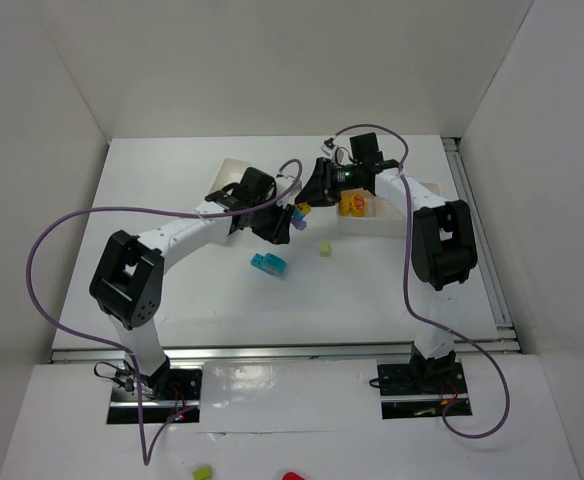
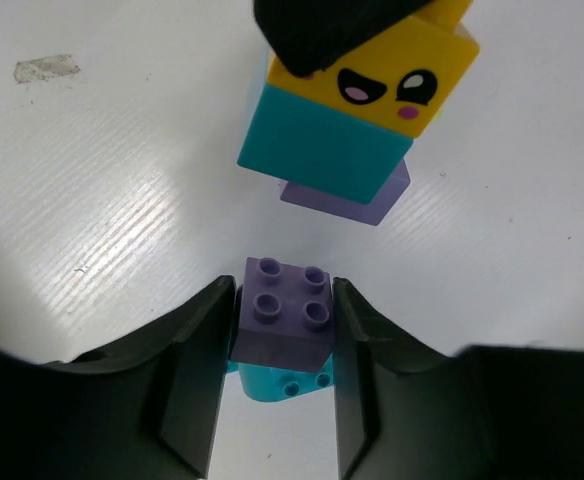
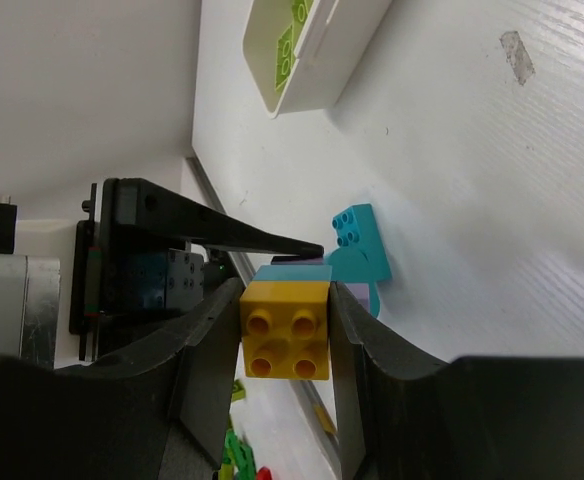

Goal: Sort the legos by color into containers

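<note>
Clamping one purple brick (image 2: 282, 318), left end effector (image 2: 284, 300); one yellow brick (image 3: 284, 338), right end effector (image 3: 283, 308).

**Pair of YAM arms, white with black fittings**
Left arm (image 1: 187, 235) and right arm (image 1: 404, 195): white tubular links, bulky black joint housings, black bases (image 1: 162, 385) with red wiring. One lilac cable (image 1: 57, 230) loops off each arm. Green indicator light (image 1: 347, 172) at the right wrist. Left gripper (image 2: 284, 295) and right gripper (image 3: 284, 300): matte black, smoothly curved moulded fingers (image 2: 187, 380).
</note>
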